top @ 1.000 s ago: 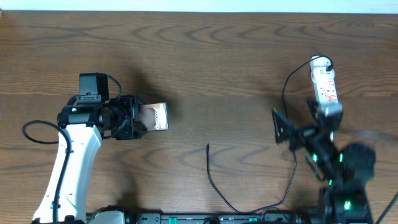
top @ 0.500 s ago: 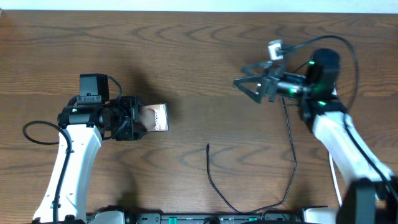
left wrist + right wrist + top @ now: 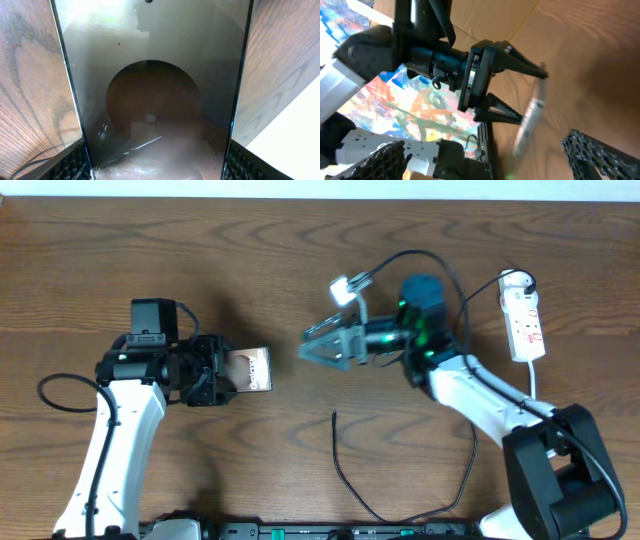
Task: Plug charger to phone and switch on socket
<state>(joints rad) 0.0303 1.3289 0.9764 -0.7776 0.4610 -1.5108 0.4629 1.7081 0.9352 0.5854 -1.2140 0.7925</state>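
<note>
Your left hand (image 3: 215,370) is clamped on the phone (image 3: 252,367), its jaws kept partly apart by the handset's width. In the left wrist view the two fingers (image 3: 75,164) press the phone's long edges. The glossy screen with its dark circle fills almost everything ahead of the hand. From above, the phone sticks out past the fingertips, and its white lettering sits near the end farthest from the wrist.

Beyond that far end there is a stretch of bare wooden surface (image 3: 300,260), and then your right hand (image 3: 312,350). It is spread fully wide and holds nothing, and its tips aim back at the phone without touching it.

The charger (image 3: 336,445) has its free tip lying on the surface near the right hand, off to that hand's side toward the robot's base, and it touches neither hand. From the tip the thin black cable runs off toward the base edge, then curves back up past the right arm (image 3: 470,385).

Farthest away, well behind the right hand and past its arm, the white socket (image 3: 524,320) (image 3: 518,280) lies on the surface with a black plug in its far end.
</note>
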